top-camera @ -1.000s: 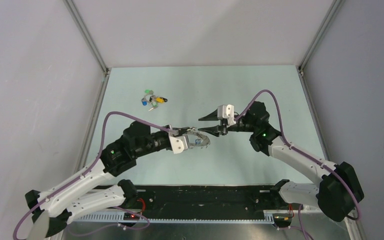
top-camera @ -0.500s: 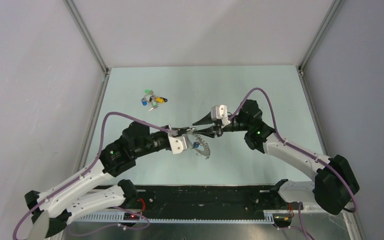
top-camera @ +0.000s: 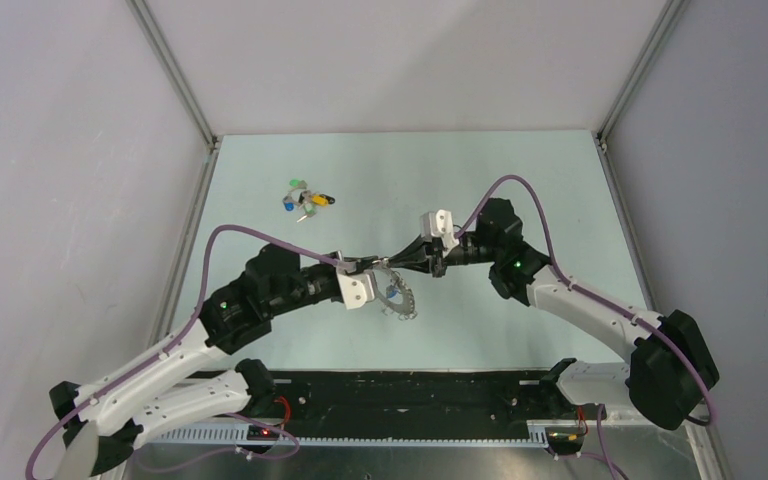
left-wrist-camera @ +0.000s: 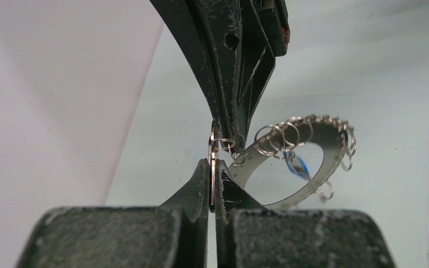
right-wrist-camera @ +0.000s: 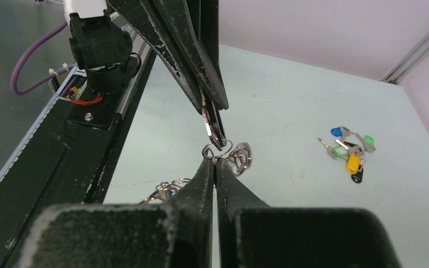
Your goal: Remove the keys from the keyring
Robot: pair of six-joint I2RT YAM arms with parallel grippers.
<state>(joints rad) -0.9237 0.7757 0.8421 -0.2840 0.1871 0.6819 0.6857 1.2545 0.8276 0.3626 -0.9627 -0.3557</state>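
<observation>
The keyring [top-camera: 407, 306] is a flat silvery ring frilled with small wire loops, and it hangs between both grippers above the table. My left gripper [top-camera: 365, 265] is shut on a thin silver key [left-wrist-camera: 211, 187], whose end pokes up to a small wire loop [left-wrist-camera: 225, 143]. My right gripper [top-camera: 401, 262] is shut on that wire loop [right-wrist-camera: 217, 149] at the keyring's rim, tip to tip with the left gripper. In the left wrist view the keyring [left-wrist-camera: 335, 140] hangs to the right of my left gripper [left-wrist-camera: 212, 166], with a blue key [left-wrist-camera: 297, 165] dangling inside it. My right gripper [right-wrist-camera: 215, 160] shows in its own view.
A small cluster of green, blue and yellow keys [top-camera: 306, 198] lies on the table at the far left, also in the right wrist view [right-wrist-camera: 349, 148]. A black rail [top-camera: 410, 392] runs along the near edge. Walls stand on three sides.
My right gripper has moved left to meet the left gripper and gone from open to shut on a rim loop. The keyring was already hanging and has swung a little.
</observation>
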